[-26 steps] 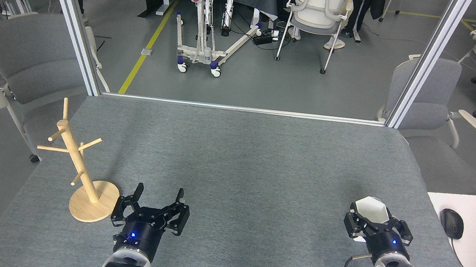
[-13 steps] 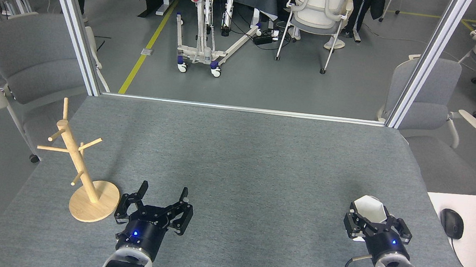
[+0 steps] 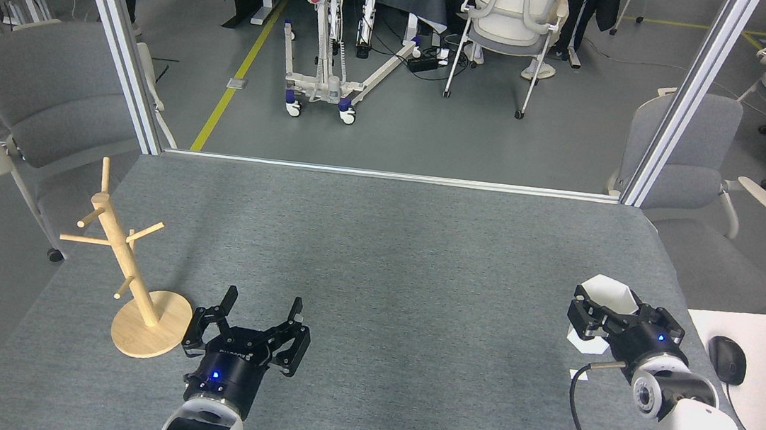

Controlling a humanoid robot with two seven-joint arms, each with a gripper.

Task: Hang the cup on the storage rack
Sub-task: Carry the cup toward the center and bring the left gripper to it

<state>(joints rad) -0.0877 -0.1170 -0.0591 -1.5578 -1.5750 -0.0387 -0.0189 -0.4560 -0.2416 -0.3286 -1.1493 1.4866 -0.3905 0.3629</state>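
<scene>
The right gripper (image 3: 610,323) is closed around the cup (image 3: 603,299) at the right side of the grey table (image 3: 392,259), its dark fingers wrapped over the near part of the white body so that the hexagonal rim and open mouth show above and behind them. Whether the cup is lifted clear of the table or resting on it is hard to judge from this angle; a pale patch below the gripper may be its lower side. The left gripper (image 3: 259,307) is raised near the front edge with its 2 fingers spread wide and nothing between them, just beside the round base of the storage rack (image 3: 128,266). The rack stands upright at the left side of the table, well apart from the cup, and all its visible pegs are bare. By my reading, the grasp is made and the rest of the job is ahead: carrying the cup across the table, turning it so the handle hole meets a peg, and letting go. The handle itself is hidden behind the right gripper, so its direction cannot be told, nor exactly where the fingers bear on the cup. The rack's lower pegs look short and partly overlap the post, which makes their number uncertain.
</scene>
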